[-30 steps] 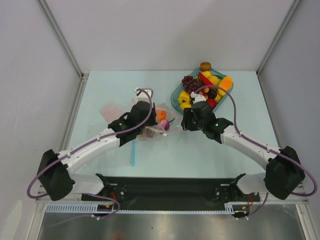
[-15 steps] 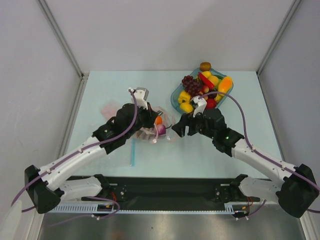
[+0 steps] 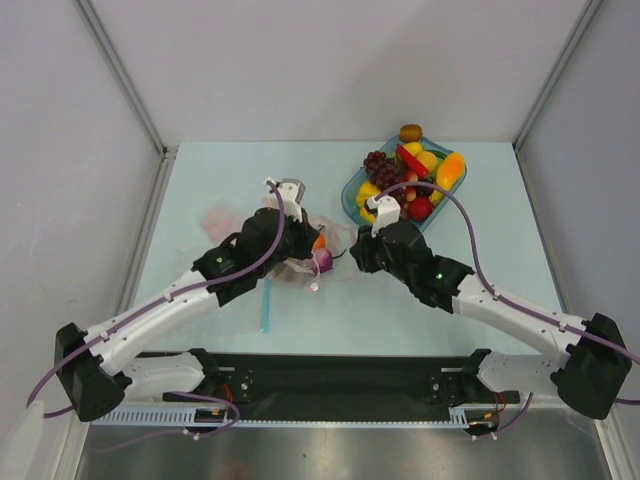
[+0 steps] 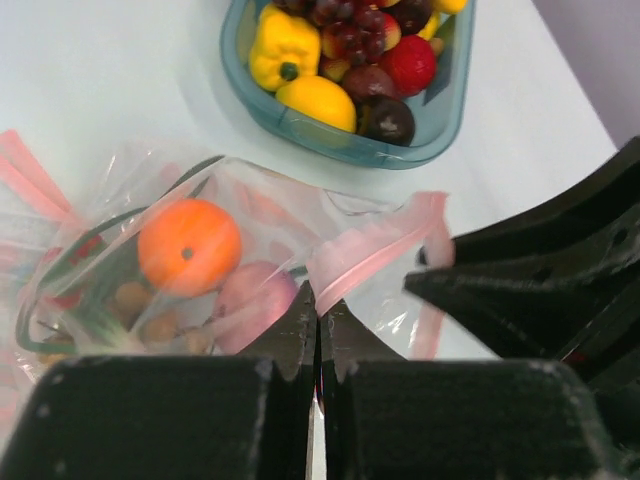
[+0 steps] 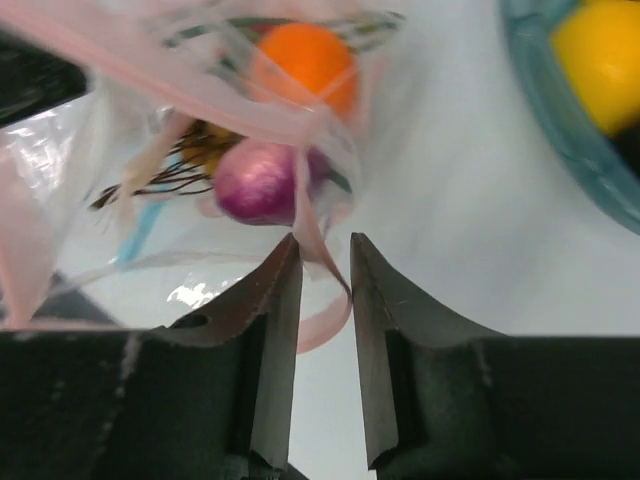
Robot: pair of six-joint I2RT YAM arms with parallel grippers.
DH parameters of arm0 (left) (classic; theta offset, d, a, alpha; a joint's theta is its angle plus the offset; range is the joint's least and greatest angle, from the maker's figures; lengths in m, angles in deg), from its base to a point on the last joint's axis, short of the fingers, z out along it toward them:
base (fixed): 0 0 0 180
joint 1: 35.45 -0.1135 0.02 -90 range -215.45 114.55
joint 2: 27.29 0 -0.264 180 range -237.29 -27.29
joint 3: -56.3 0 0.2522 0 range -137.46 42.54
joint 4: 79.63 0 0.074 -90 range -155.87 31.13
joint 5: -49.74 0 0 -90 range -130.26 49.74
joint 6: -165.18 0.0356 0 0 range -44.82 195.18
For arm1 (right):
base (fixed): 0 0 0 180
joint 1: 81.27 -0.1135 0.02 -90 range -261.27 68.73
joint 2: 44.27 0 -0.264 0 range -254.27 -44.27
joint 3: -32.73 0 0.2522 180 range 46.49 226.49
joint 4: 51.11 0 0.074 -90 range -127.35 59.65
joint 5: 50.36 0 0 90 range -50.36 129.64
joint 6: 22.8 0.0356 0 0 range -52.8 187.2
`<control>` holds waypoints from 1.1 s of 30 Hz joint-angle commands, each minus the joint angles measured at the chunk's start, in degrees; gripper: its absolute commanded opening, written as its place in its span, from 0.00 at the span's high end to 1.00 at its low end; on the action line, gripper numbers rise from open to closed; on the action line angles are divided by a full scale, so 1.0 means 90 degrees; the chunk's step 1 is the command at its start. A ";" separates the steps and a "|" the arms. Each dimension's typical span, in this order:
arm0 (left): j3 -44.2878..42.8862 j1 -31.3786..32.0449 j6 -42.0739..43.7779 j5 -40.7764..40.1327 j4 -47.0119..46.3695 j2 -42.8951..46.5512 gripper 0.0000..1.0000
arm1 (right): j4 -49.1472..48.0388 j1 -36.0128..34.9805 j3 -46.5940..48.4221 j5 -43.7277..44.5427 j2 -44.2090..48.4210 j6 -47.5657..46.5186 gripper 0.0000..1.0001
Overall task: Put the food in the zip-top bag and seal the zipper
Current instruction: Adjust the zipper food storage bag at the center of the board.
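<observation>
The clear zip-top bag (image 3: 298, 264) lies mid-table with an orange (image 4: 188, 245), a purple piece (image 4: 255, 300), tan grapes and a green stalk inside. My left gripper (image 4: 319, 312) is shut on the bag's pink zipper (image 4: 375, 245) and holds that edge up. My right gripper (image 5: 325, 262) is at the bag's mouth, its jaws a narrow gap apart. A curl of the zipper (image 5: 318, 240) hangs between them, not clamped. The orange (image 5: 305, 60) and purple piece (image 5: 258, 180) lie just beyond. More food, including a lemon (image 4: 315, 102), fills the teal tray (image 3: 350, 196).
The teal tray (image 4: 330, 142) stands at the back right, with a brown fruit (image 3: 410, 132) behind it. A light-blue strip (image 3: 266, 305) lies in front of the bag. A second pinkish bag (image 3: 216, 218) lies to the left. Grey walls close the table.
My right gripper has risen a little at the bag's mouth, around the zipper curl. My left gripper has shifted slightly with the bag's edge in it.
</observation>
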 commanded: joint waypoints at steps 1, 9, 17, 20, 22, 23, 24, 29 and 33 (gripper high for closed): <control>-0.0340 0.0049 0.0121 -0.0506 0.0119 -0.0039 1.00 | 0.0959 -0.0030 0.0507 0.2112 -0.0118 0.0209 0.68; -0.0399 0.0049 0.0150 -0.1376 0.0335 -0.0127 1.00 | 0.1391 0.0048 0.0596 0.3307 -0.0167 0.0492 0.77; -0.0369 0.0059 0.0179 -0.1406 0.0276 -0.0137 1.00 | 0.0786 0.0088 0.0362 0.1738 0.0144 0.0170 0.67; -0.0360 0.0049 0.0170 -0.1416 0.0228 -0.0195 1.00 | 0.0474 0.0126 0.0137 0.1423 0.0281 0.0072 0.43; -0.0330 0.0059 0.0170 -0.1377 0.0150 -0.0225 1.00 | 0.0327 0.0311 0.0030 0.1062 0.0321 0.0140 0.35; -0.0321 0.0049 0.0170 -0.1348 0.0130 -0.0244 1.00 | 0.0307 0.0505 0.0010 0.0732 0.0273 0.0189 0.33; -0.0311 0.0049 0.0160 -0.1357 0.0101 -0.0244 1.00 | 0.0268 0.0623 -0.0009 0.0525 0.0233 0.0228 0.33; -0.0301 0.0049 0.0170 -0.1357 0.0071 -0.0273 1.00 | -0.0171 0.1073 -0.0156 -0.1025 -0.0118 0.0511 0.47; -0.0301 0.0049 0.0179 -0.1318 0.0042 -0.0293 1.00 | -0.0454 0.1249 -0.0146 -0.1878 -0.0509 0.0638 0.57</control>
